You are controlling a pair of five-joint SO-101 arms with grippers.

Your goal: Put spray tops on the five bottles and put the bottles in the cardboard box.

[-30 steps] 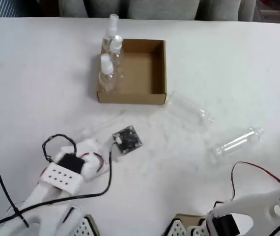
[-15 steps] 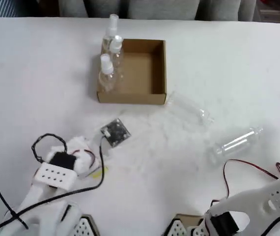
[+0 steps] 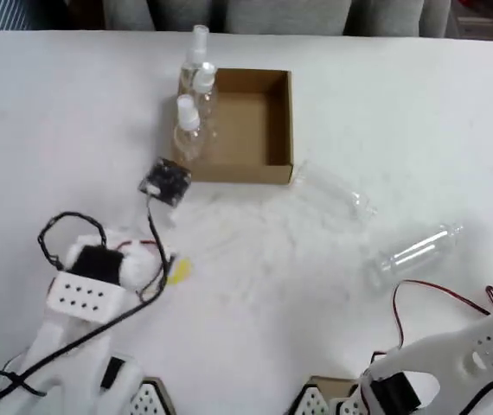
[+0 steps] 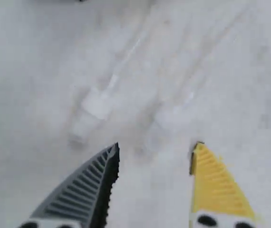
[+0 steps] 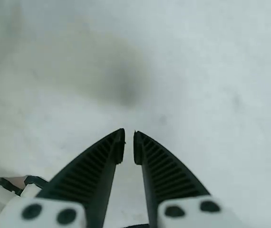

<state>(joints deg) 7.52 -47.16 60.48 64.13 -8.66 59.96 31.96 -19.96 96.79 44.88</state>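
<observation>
Your left tool (image 4: 157,147) hangs open over the white worktop (image 3: 402,104), its grey and yellow fingers well apart and holding nothing. Just ahead of it lie two pale spray tops, one (image 4: 95,107) beside the other (image 4: 169,118), both blurred. Your right tool (image 5: 128,135) is nearly closed, a thin slit between its tips, and empty. The cardboard box (image 3: 268,117) sits mid-worktop, with three topped bottles (image 3: 188,130) upright along its left wall. Two open bottles lie on their sides: one (image 3: 335,192) just beside the box's front right corner, the other (image 3: 419,249) further right.
</observation>
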